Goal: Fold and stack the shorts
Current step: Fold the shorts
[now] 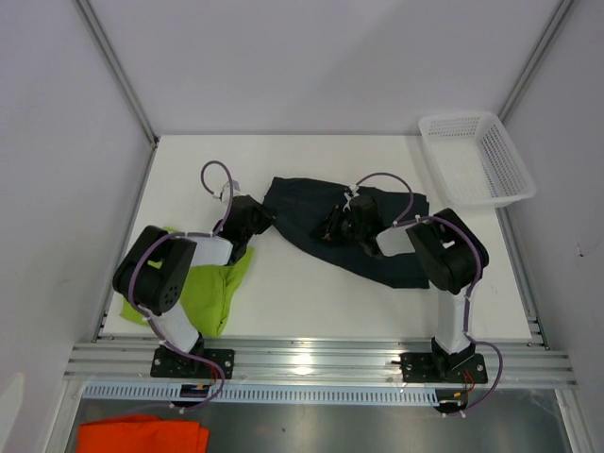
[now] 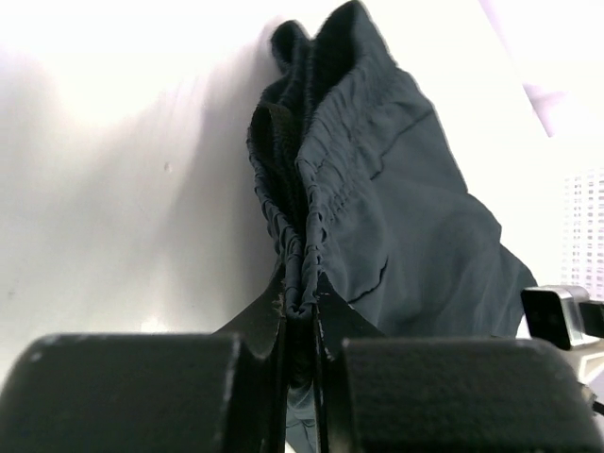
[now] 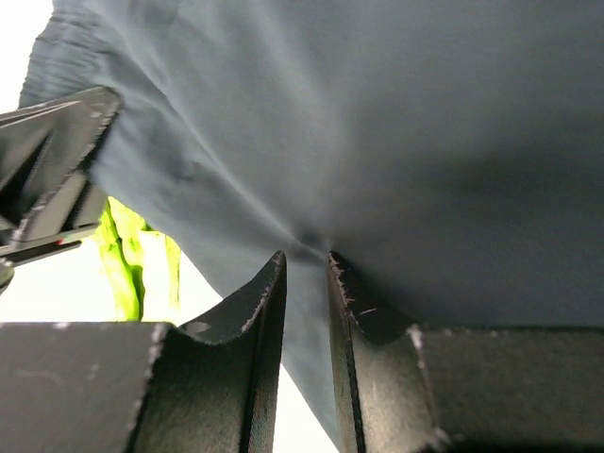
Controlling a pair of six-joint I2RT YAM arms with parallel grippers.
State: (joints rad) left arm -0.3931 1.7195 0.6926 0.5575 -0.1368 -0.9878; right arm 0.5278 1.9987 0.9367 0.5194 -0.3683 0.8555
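The dark navy shorts (image 1: 311,212) lie spread across the middle of the table. My left gripper (image 1: 260,219) is at their left end. In the left wrist view it (image 2: 300,304) is shut on the gathered elastic waistband (image 2: 311,170). My right gripper (image 1: 332,226) sits over the middle of the same pair. In the right wrist view it (image 3: 307,264) is part open over the dark fabric (image 3: 396,123), not yet closed on a fold. The lime green shorts (image 1: 215,291) lie crumpled at the near left, partly under my left arm, and show as a strip (image 3: 132,255) in the right wrist view.
A white plastic basket (image 1: 477,156) stands at the back right corner of the table. An orange cloth (image 1: 142,436) lies below the table's front rail at the near left. White walls close in the table on the left, back and right.
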